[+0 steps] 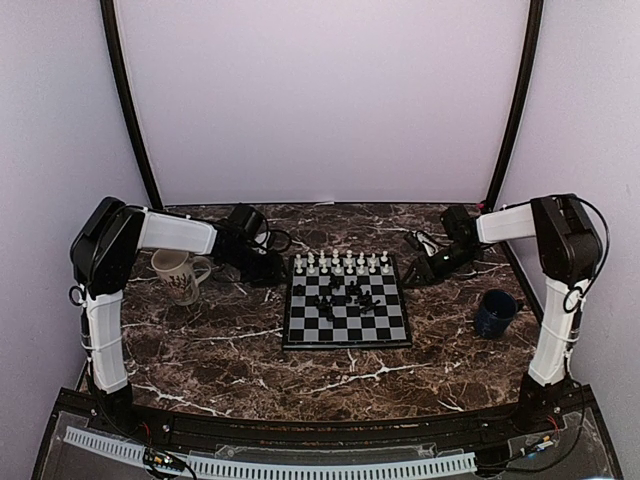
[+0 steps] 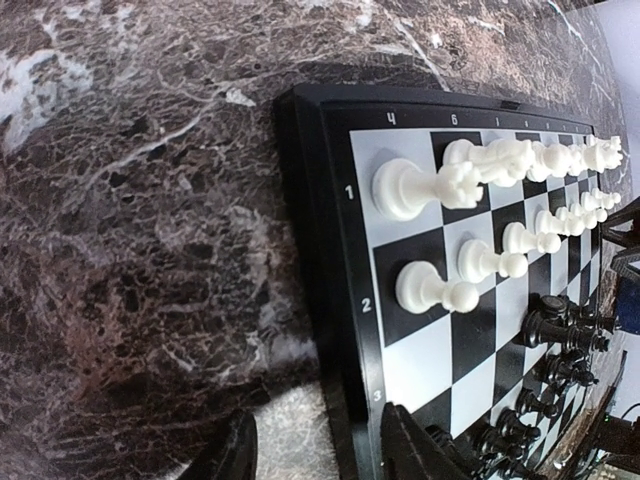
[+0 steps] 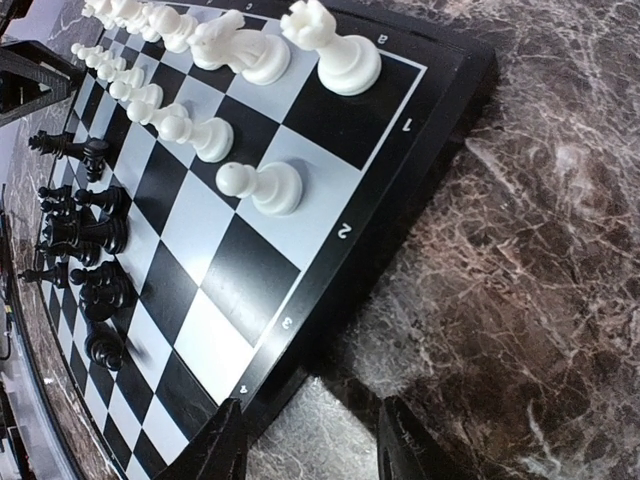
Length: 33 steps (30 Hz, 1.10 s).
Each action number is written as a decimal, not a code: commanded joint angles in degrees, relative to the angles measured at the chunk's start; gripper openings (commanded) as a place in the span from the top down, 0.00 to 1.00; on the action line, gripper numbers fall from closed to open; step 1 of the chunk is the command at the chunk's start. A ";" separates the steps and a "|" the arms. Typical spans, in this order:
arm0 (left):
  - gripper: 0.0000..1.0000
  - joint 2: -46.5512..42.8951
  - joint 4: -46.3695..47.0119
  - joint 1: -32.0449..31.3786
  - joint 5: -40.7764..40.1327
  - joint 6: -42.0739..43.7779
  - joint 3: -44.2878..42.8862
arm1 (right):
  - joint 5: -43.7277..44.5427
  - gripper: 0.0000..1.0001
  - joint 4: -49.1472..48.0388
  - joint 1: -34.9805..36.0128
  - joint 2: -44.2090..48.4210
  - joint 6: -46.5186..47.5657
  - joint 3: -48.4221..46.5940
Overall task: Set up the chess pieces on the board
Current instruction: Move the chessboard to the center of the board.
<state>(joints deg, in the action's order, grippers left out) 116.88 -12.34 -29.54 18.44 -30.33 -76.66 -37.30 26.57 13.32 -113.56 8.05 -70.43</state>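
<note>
Straddling the far corners of the board (image 1: 346,346), two robot arms reach in from either side of a dark marble table (image 1: 230,350). The board lies flat at the middle of the table, square to the arms.

The white pieces (image 1: 343,264) stand upright in two neat rows along the board's far edge, the taller figures behind and the pawns in front. The black pieces (image 1: 355,295) are also on the board, but they huddle in a loose cluster on the middle squares, slightly left of centre, rather than in rows. The near ranks carry no figures.

The left gripper (image 1: 268,268) sits low, just beside the board's far left corner. In its wrist view its jaws stand apart with nothing between them, and the board's dark rim and the tabletop show through the gap. The right gripper (image 1: 415,272) is placed the same way at the far right corner. Its jaws are likewise parted and empty, with the board's corner lying ahead of the gap. Neither gripper touches a piece.

A cream mug (image 1: 178,272) with a dark pattern stands on the table left of the board, close under the left arm. A dark blue mug (image 1: 495,313) stands to the right, well apart from the board.
</note>
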 commanded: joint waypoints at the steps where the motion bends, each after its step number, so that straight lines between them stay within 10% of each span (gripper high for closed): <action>1: 0.56 0.62 1.50 -0.30 1.45 -1.19 0.58 | -1.01 0.54 0.48 0.92 -1.89 -0.32 -3.00; 33: 0.85 -5.10 -1.32 -10.54 0.61 -2.80 10.50 | -1.91 0.72 5.32 8.69 -0.15 4.17 3.27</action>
<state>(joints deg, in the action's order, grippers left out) 112.73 -10.55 -34.83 14.68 -32.25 -70.52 -36.38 27.46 18.06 -114.24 10.04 -70.65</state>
